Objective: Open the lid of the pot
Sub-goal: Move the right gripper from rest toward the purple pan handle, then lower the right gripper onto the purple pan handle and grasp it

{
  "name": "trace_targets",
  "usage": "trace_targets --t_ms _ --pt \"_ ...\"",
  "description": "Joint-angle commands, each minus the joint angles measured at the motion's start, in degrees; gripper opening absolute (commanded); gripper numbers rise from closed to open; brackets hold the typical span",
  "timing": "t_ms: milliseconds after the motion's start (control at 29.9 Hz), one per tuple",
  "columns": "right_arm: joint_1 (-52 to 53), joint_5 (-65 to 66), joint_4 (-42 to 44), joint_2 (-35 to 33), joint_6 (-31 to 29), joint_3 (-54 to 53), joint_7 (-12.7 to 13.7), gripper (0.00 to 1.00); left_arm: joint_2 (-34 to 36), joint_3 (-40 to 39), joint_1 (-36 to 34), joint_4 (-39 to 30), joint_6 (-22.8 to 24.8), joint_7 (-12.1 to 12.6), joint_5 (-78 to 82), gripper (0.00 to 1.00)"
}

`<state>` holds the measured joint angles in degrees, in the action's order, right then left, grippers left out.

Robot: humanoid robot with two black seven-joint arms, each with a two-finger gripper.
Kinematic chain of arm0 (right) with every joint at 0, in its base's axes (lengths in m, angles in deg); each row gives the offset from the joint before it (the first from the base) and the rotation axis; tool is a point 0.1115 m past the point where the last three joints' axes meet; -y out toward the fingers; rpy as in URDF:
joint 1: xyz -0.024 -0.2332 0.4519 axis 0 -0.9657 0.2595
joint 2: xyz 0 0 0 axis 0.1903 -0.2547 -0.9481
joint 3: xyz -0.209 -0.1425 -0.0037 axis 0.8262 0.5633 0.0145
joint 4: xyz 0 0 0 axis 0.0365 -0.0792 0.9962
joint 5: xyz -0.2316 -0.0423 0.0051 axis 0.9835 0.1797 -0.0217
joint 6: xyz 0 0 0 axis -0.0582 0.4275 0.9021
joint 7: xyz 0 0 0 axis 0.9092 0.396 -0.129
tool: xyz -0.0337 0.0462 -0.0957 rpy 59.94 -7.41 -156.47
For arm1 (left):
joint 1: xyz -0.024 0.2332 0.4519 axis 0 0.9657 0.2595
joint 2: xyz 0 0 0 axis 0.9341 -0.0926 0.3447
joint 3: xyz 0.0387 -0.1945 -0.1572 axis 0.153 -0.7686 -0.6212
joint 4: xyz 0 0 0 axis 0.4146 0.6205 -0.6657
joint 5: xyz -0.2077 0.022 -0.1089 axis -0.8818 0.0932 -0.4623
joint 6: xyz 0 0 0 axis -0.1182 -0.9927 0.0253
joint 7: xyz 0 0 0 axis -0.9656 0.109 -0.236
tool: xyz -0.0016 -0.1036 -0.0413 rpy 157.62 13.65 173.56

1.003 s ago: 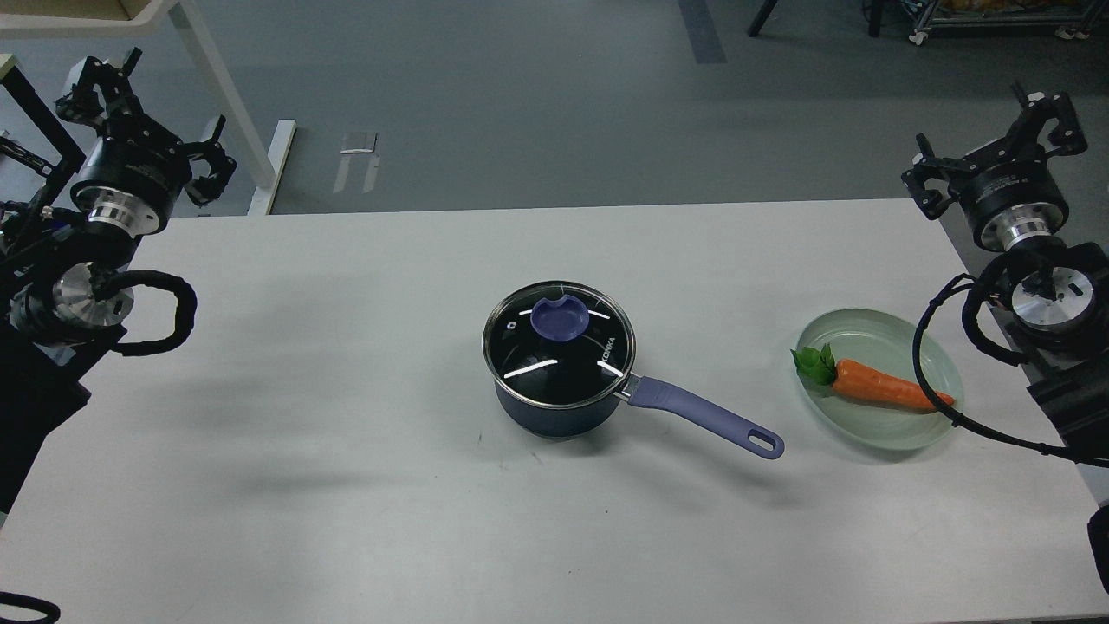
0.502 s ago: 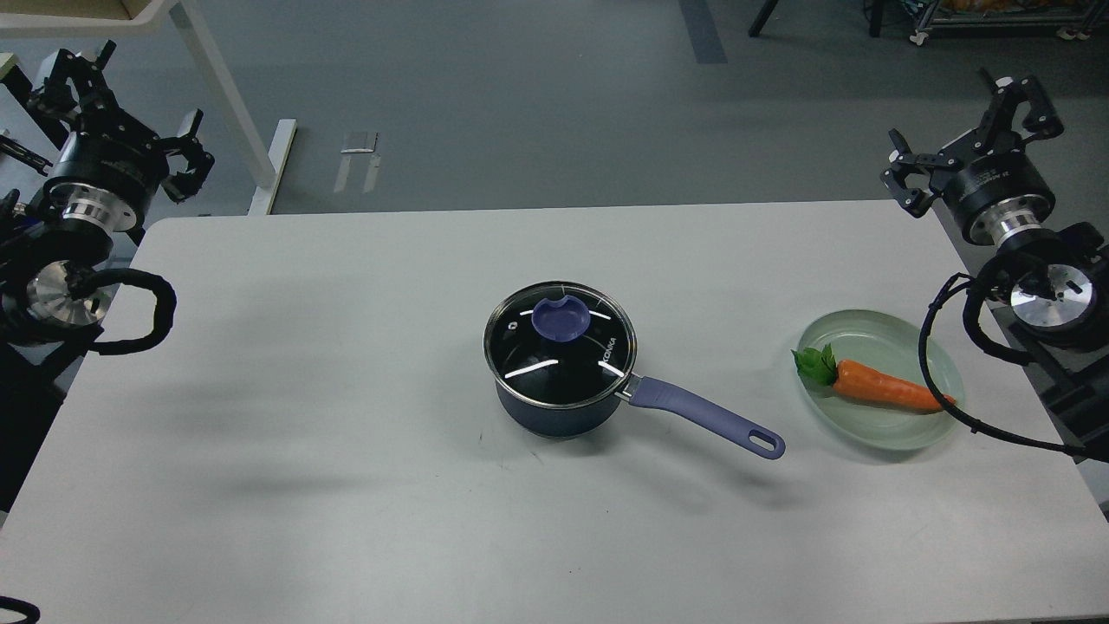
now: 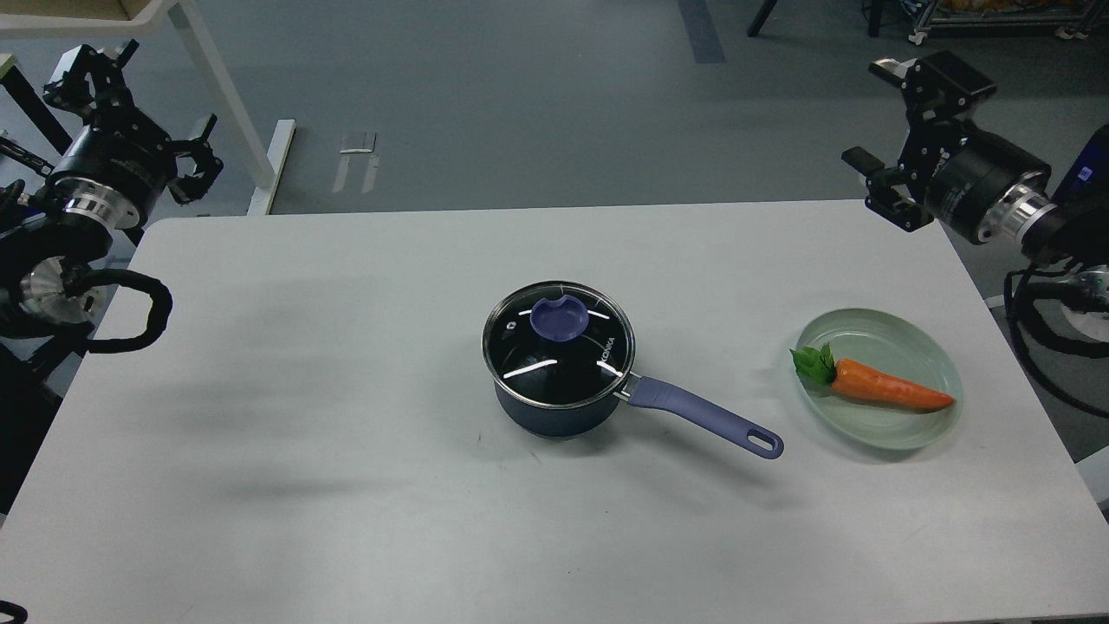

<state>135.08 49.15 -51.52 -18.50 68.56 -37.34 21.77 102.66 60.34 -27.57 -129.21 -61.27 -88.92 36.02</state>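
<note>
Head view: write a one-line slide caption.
Dark blue saucepan with glass lid still on; both grippers, left and right, open, far off; orange carrot on green plate.

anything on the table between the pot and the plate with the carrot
Only the pot's own purple handle reaches toward the plate; beyond its tip the head view shows bare white table up to the plate's rim.

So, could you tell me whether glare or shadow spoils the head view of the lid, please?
Head view: the glass lid carries a few thin white streaks of reflected light, yet its purple knob reads sharp; soft, diffuse shadows lie on the table left of and below the pot; no blur there.
</note>
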Motion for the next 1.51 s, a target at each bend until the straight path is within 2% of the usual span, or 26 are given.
trace_targets --t_ms 0,301,468,569,635,903,1037,1472 --pt "5.5 8.8 -5.8 -3.7 1.0 8.8 -0.1 1.00 -0.1 0.0 0.0 -1.7 -0.2 0.0 1.6 0.99" --pt "17.8 39.5 -13.3 -5.3 1.0 23.3 -0.8 1.00 -0.3 0.0 0.0 -6.9 -2.4 -0.1 6.2 0.99" --pt "23.6 49.3 -13.4 -1.6 1.0 31.2 -1.6 0.98 -0.2 -0.1 -0.1 -7.7 -2.8 -0.1 7.6 0.99" --pt "27.4 55.4 -13.4 1.8 1.0 36.8 -3.7 0.97 -0.1 -0.1 -0.1 -7.7 -2.7 -0.2 8.4 0.99" --pt "29.5 57.7 -13.4 3.9 1.4 40.2 -4.5 0.96 0.0 -0.2 -0.2 -7.7 -2.7 -0.2 8.8 0.99" --pt "31.0 63.1 -12.4 11.4 1.5 47.7 -4.5 0.92 1.5 -0.2 -0.3 -9.8 -3.0 -0.2 8.9 0.99" --pt "30.8 64.5 -10.5 13.9 1.4 49.0 -4.5 0.79 2.0 -0.2 -0.4 -10.1 -3.1 -0.2 8.9 0.99" --pt "29.5 63.5 -7.3 19.0 1.4 51.1 -4.2 0.65 2.9 -0.2 -0.5 -10.1 -3.1 -0.2 8.9 0.99"
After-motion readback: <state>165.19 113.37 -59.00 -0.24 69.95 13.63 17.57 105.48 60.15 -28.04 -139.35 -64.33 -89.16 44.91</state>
